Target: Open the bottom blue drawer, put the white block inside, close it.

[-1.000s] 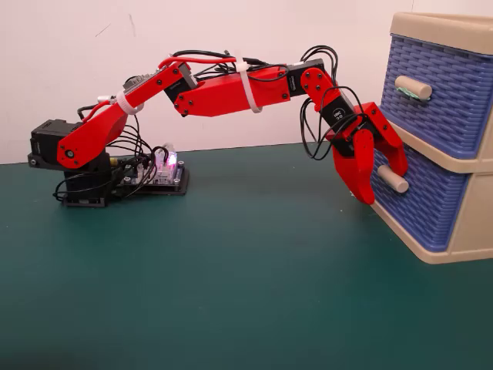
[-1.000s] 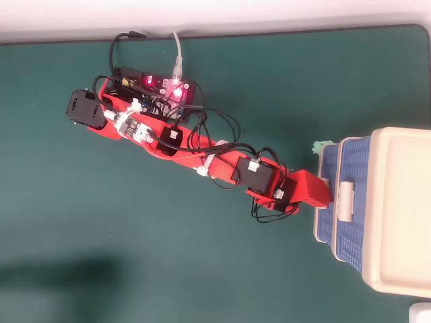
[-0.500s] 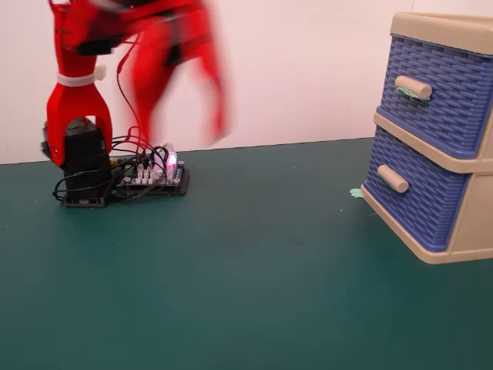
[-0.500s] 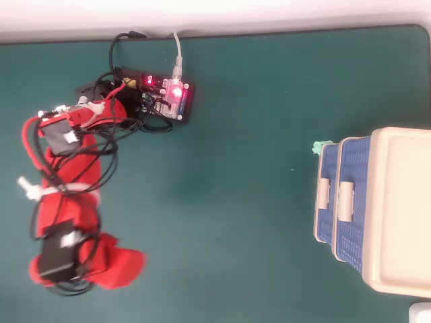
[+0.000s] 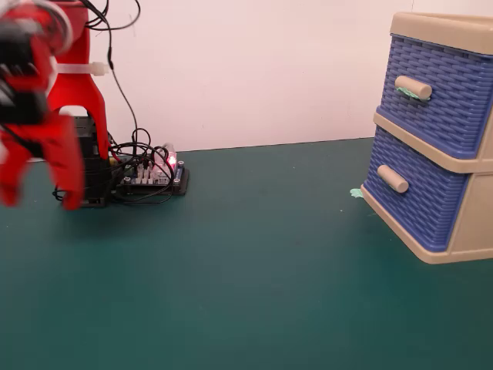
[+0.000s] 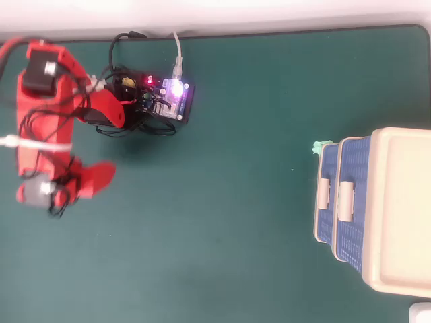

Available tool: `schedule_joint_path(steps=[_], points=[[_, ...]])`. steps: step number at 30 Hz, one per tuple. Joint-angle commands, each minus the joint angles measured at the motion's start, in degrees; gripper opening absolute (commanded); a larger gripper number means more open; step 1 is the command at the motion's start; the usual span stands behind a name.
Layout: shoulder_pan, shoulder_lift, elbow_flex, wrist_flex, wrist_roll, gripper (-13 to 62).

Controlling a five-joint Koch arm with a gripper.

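The bottom blue drawer (image 5: 416, 204) sits shut in the beige cabinet (image 5: 462, 239) at the right, its plain beige handle (image 5: 393, 179) sticking out. From overhead the bottom blue drawer (image 6: 326, 225) is the leftmost blue strip. My red gripper (image 5: 38, 185) hangs blurred at the far left of the fixed view, in front of the arm's base. Its two fingers are spread and nothing is between them. In the overhead view the gripper (image 6: 91, 180) is a red blob below the base, far from the cabinet. The white block does not show clearly in either view.
A circuit board with lit LEDs (image 5: 150, 176) and loose cables lies beside the arm's base. A green scrap (image 5: 356, 193) lies on the green mat by the cabinet. The upper drawer's handle (image 5: 413, 87) bears a green scrap. A white corner (image 6: 421, 313) is cut off at the overhead view's bottom right.
The arm has swung away from the bottom drawer's handle, up and back to the far left by its base. The drawer looks as shut as before.
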Motion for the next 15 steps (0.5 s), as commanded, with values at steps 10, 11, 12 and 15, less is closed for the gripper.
schedule_joint_path(steps=[10,11,12,15], points=[[-1.41,24.79,27.42,-1.58,0.18,34.2],[-1.41,24.79,27.42,0.00,0.18,34.3],[-1.41,24.79,27.51,0.26,0.09,34.2],[-1.23,24.70,27.33,0.18,0.00,34.4]])
